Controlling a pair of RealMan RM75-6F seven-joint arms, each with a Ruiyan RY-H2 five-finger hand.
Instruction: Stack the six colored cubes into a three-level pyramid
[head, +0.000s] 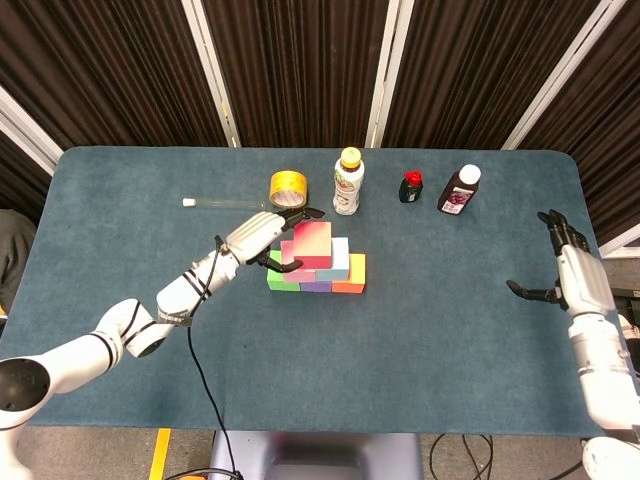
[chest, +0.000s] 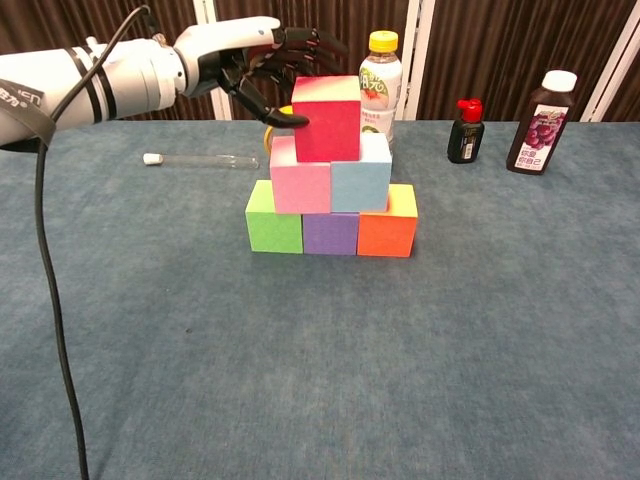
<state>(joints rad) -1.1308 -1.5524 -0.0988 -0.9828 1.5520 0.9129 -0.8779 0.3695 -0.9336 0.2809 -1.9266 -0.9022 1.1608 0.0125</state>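
Observation:
A red cube (chest: 327, 118) (head: 308, 243) tops the stack, resting on a pink cube (chest: 300, 185) and a light-blue cube (chest: 360, 183). Below them sit a green cube (chest: 274, 228), a purple cube (chest: 330, 233) and an orange cube (chest: 386, 232) in a row. My left hand (chest: 255, 60) (head: 262, 232) hovers just left of the red cube with fingers spread. Its thumb tip lies at the cube's left edge and the other fingers reach behind its top. My right hand (head: 565, 265) stays open by the table's right edge, far from the stack.
Behind the stack stand a yellow tape roll (head: 288, 186), a yellow-capped drink bottle (chest: 381, 80), a small red-capped dark bottle (chest: 465, 131) and a grape juice bottle (chest: 540, 123). A test tube (chest: 200, 160) lies at the back left. A black cable (chest: 50, 300) hangs from the left arm.

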